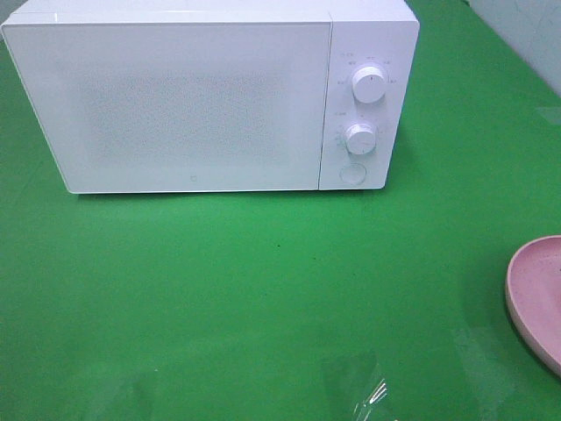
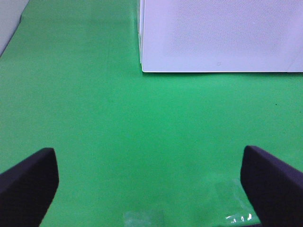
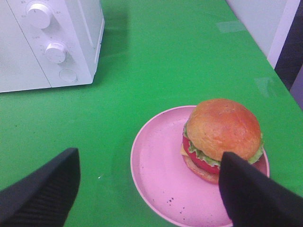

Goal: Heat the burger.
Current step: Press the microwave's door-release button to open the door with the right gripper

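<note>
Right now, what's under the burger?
A round pink plate lies under the burger, and the green table is under the plate. The burger hides the patch of plate beneath it.

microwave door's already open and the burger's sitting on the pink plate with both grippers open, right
No: the microwave door is shut, as the exterior high view shows. The rest holds: the burger sits on the pink plate, and the left gripper and right gripper are both open.

A bright green tabletop [image 1: 263, 289] meets a pale wall [image 1: 526, 35] at its far right corner.
</note>
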You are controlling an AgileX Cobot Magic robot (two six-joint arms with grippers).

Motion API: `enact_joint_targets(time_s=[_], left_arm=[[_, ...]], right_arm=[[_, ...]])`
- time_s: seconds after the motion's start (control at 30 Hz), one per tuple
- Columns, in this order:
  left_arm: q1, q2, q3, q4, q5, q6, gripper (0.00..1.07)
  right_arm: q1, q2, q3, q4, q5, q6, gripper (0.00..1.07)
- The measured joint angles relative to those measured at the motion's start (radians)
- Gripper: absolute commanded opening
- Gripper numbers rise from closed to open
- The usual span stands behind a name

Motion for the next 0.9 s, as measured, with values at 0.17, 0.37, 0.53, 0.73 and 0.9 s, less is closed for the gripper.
enact_joint_targets(time_s=[0.17,0.37,0.53,0.73,0.9], left_arm=[[0.000,0.000,0.000,0.000,0.000,0.000,0.96],[0.000,0.000,0.000,0.000,0.000,0.000,0.96],[0.000,0.000,0.000,0.000,0.000,0.000,0.96],[0.000,0.000,0.000,0.000,0.000,0.000,0.96],[0.000,0.000,0.000,0.000,0.000,0.000,0.96]], right_arm=[[0.000,0.000,0.000,0.000,0.000,0.000,0.76],[0.000,0.000,0.000,0.000,0.000,0.000,0.76],[0.000,0.000,0.000,0.000,0.000,0.000,0.76],[0.000,0.008,-0.014,0.000,-0.053,0.000,0.76],[0.000,0.094,-0.017,0.000,-0.142,0.001,0.76]])
